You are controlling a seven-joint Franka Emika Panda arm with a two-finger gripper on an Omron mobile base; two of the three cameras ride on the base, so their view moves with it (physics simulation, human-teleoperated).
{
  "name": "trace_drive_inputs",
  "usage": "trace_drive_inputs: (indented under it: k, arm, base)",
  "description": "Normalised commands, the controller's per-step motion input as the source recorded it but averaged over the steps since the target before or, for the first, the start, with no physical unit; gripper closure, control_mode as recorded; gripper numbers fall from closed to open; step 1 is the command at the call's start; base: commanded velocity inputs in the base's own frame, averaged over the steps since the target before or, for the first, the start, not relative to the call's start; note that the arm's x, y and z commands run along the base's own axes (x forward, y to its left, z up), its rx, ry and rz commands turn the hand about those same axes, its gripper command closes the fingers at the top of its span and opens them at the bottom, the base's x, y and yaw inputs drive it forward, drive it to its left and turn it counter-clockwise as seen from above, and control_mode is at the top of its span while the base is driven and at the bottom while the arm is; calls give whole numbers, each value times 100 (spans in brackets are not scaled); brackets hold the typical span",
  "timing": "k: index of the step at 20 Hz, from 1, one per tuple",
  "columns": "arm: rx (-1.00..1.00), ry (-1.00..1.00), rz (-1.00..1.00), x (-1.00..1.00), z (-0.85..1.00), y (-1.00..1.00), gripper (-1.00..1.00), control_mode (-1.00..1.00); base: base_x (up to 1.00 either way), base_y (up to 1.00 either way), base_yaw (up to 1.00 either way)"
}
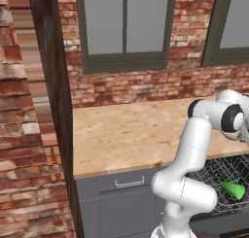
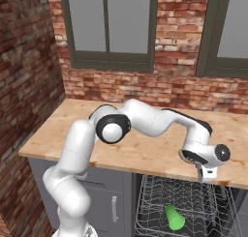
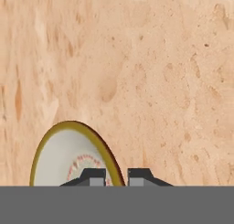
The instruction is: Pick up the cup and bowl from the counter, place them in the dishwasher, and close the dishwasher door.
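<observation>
cup: lying on its side in the dishwasher's wire rack
bowl: on the counter, rim between the fingertips
gripper: jaws narrowly apart, straddling the bowl's rim; grip unclear

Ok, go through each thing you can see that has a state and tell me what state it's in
Small bright green tapered cup: lying on its side in the wire rack.
Thin metal wire rack: pulled out below the counter edge, holding the cup.
Pale round bowl with a yellowish rim: upright on the light tan counter, not yet in the rack.
Tool: above the bowl's rim, fingers close together; whether it grips is unclear.
Grey drawer with silver handle: closed.
</observation>
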Motion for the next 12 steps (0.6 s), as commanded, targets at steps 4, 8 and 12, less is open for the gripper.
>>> trace_drive_inputs:
  k: [4,8,12]
  arm:
    - [0,-13,0,-66,37,-14,100,-100]
    - [0,-12,0,-62,24,-9,100,-100]
    - [-6,-13,0,-56,3,0,100,-100]
  base:
    - [0,0,0]
    - [0,0,0]
    - [0,0,0]
